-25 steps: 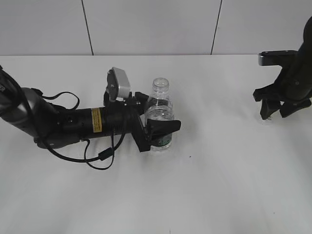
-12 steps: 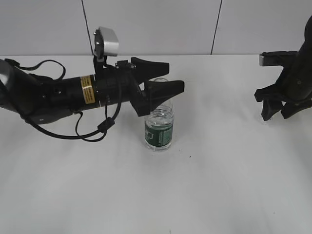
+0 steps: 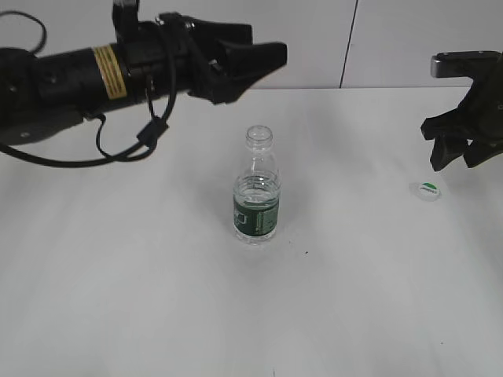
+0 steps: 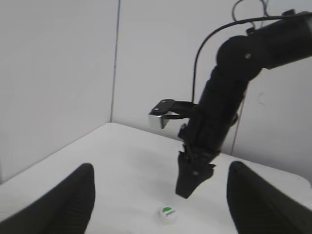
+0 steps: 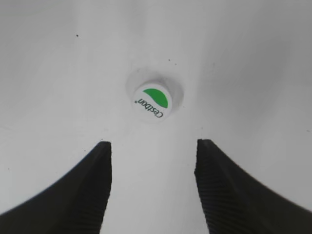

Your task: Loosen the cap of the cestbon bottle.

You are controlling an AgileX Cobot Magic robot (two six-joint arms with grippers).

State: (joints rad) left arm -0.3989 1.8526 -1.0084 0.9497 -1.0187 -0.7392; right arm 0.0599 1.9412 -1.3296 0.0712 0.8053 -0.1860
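The cestbon bottle point(image 3: 257, 188) stands upright mid-table, clear with a dark green label, its neck open with no cap on it. The cap point(image 3: 428, 189), white with a green top, lies on the table at the right; it also shows in the right wrist view point(image 5: 152, 101) and the left wrist view point(image 4: 167, 213). My left gripper point(image 3: 255, 55) is open and empty, raised well above and left of the bottle. My right gripper point(image 3: 456, 157) is open and empty, just above and behind the cap; in its own view its gripper point(image 5: 153, 146) has the cap lying beyond the tips.
White table point(image 3: 157, 298) with a panelled white wall behind. The right arm point(image 4: 219, 112) shows in the left wrist view, hanging over the cap. Black cables point(image 3: 126, 141) trail under the left arm.
My left gripper let go of the bottle and rose up and away to the upper left. My right gripper lifted a little, and the cap now lies uncovered on the table.
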